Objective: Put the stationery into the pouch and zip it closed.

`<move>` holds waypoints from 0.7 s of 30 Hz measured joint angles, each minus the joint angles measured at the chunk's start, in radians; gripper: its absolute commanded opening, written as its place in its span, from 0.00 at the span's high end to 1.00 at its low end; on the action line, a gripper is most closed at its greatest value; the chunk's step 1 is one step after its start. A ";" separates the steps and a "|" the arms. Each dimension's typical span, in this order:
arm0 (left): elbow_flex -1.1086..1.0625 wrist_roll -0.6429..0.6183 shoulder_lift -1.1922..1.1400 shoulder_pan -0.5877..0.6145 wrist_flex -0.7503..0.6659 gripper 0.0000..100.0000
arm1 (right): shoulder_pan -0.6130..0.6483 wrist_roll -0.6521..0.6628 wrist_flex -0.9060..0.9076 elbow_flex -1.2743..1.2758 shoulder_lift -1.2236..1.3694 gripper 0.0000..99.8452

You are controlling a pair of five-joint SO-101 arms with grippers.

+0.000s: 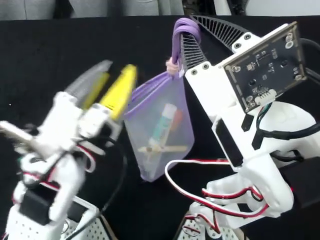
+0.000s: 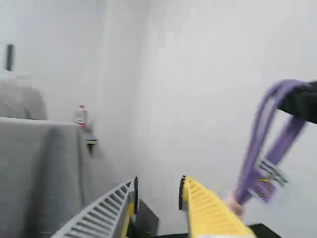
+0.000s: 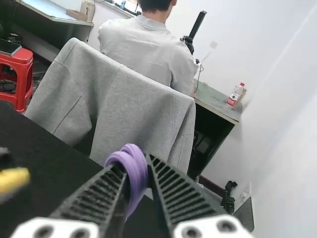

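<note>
Two grippers are counted: one left gripper (image 1: pixel 119 67) with yellow and grey fingers, and one right gripper (image 3: pixel 134 167) with black ribbed fingers. One translucent purple plastic pouch (image 1: pixel 160 107) with one purple strap loop (image 1: pixel 182 32) is seen. Three items are made out inside it: one white tube-shaped stick (image 1: pixel 165 122), one pale flat stick (image 1: pixel 162 148) and one orange-red item. One small clear bottle (image 3: pixel 237 94) and one red plastic stool (image 3: pixel 15 67) are also counted.

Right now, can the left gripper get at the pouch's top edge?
Probably yes: the left gripper is open beside the top edge of the pouch, nothing between; the right gripper holds it up by the strap.
</note>
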State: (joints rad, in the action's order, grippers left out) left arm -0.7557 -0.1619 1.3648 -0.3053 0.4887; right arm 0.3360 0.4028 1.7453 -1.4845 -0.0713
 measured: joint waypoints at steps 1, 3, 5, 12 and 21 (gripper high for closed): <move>0.014 0.000 0.003 0.060 0.025 0.84 | 0.000 0.000 0.000 0.000 0.000 0.99; 0.031 -0.031 0.005 0.178 0.086 0.84 | 0.000 0.000 0.000 0.000 0.000 0.99; 0.034 -0.101 0.003 0.288 0.157 0.84 | 0.000 -0.018 -0.003 0.000 0.000 0.99; -0.002 -0.331 0.005 0.428 0.333 0.84 | 0.000 -0.101 -0.038 0.000 0.003 0.99; -0.167 -0.342 -0.005 0.497 0.322 0.84 | 0.000 -0.106 -0.184 0.002 0.051 0.99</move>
State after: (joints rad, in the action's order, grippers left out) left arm -0.9229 -0.5040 1.3602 0.1918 0.8109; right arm 0.3360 0.2969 1.5612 -1.4830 -0.0207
